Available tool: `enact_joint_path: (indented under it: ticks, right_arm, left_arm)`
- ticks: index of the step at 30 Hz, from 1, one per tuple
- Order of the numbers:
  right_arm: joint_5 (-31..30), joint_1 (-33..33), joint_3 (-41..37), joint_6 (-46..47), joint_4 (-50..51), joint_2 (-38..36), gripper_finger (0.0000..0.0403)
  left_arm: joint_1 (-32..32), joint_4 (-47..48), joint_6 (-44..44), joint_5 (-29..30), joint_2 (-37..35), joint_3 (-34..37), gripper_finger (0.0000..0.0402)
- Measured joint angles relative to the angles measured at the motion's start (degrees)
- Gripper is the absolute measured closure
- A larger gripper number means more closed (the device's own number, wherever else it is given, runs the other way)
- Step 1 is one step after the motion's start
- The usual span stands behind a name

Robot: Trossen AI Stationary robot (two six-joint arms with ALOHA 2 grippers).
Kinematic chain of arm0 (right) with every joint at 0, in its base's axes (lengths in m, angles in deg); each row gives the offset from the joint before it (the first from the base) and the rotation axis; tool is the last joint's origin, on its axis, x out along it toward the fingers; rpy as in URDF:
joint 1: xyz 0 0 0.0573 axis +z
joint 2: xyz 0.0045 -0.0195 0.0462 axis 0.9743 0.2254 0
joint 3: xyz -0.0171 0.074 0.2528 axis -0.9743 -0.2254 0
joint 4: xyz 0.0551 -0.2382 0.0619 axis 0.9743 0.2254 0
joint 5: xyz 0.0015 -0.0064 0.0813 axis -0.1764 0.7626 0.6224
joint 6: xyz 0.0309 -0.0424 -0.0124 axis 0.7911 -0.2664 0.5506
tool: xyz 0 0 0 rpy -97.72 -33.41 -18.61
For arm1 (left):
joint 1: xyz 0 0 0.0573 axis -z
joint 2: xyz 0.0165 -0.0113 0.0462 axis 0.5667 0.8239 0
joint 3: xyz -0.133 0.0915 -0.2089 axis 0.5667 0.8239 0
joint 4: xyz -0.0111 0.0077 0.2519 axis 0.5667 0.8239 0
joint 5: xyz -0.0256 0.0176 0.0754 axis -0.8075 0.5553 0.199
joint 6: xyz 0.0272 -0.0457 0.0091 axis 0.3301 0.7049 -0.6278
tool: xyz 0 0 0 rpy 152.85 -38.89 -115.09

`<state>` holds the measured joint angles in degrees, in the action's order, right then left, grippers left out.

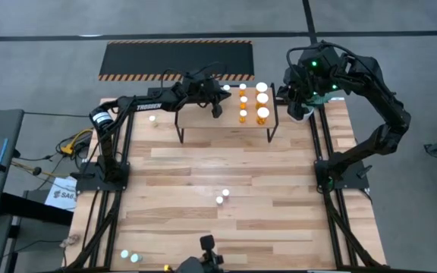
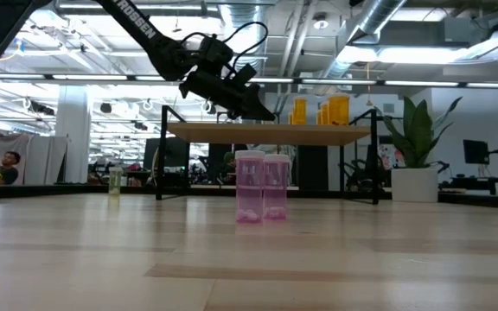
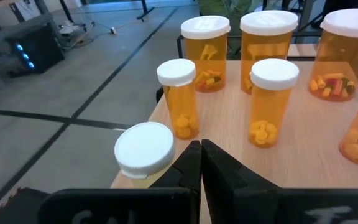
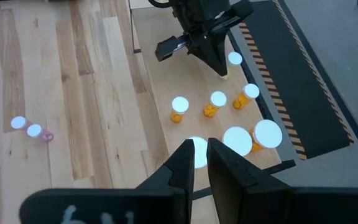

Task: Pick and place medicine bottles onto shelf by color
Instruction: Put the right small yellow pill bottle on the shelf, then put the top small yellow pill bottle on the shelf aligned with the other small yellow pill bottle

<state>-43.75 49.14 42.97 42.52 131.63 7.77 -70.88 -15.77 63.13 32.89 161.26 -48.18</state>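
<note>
Seen from above, a small shelf stands at the upper middle of the wooden counter. Orange bottles with white caps fill its right half. The left claw hangs over the shelf's middle, fingers closed and empty. The right claw hovers just off the shelf's right end; from here its grip cannot be told. Two capped bottles sit together at mid-counter, one at the upper left, two more at the lower left edge.

At counter level, two pink bottles stand upright and touching at centre, pink pills in the bottom of each. A greenish bottle stands far left. Orange bottles show on the shelf top, right of centre.

The left wrist view shows closed fingers at the bottom and a white cap just beside them. Six orange bottles behind hold yellow tablets or mixed capsules.

The right wrist view looks down on the shelf, fingers nearly closed with a narrow gap, holding nothing.
</note>
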Motion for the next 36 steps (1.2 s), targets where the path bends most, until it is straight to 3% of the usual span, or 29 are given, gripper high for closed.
enact_joint_path:
  ticks: [7, 13, 16, 19, 25, 29, 36]
  right_arm:
    - [0.0, 0.0, 0.0, -0.1, 0.6, 0.0, 0.0338]
    - [0.0, 0.0, 0.0, -0.1, 0.6, 0.0, 0.0338]
    - [0.0, 0.0, 0.0, -0.1, 0.7, 0.0, 0.0338]
    - [0.0, 0.0, 0.0, -0.3, 0.7, 0.0, 0.0338]
    - [0.0, 0.0, 0.0, -0.6, 0.1, 0.0, 0.0338]
    - [0.0, 0.0, 0.0, -0.6, 0.0, 0.0, 0.0338]
    - [0.1, 0.0, 0.0, -1.1, -0.4, 0.0, 0.0338]
  left_arm:
    - [0.5, 5.4, 2.7, -6.3, -4.1, 0.0, 0.0401]
    - [2.1, 23.0, 0.3, -7.4, -15.3, 0.0, 0.0401]
    - [2.3, 36.1, -2.4, -3.7, -22.0, 0.0, 0.0401]
    - [2.0, 47.0, -5.2, 3.6, -28.7, 0.0, 0.0401]
    - [-2.8, 59.1, -5.5, 14.5, -38.7, 0.0, 0.0401]
    - [-8.4, 68.9, -0.5, 20.3, -39.4, 0.0, 0.0401]
    - [-17.6, 80.6, 11.5, 19.4, -33.3, 0.1, 0.0395]
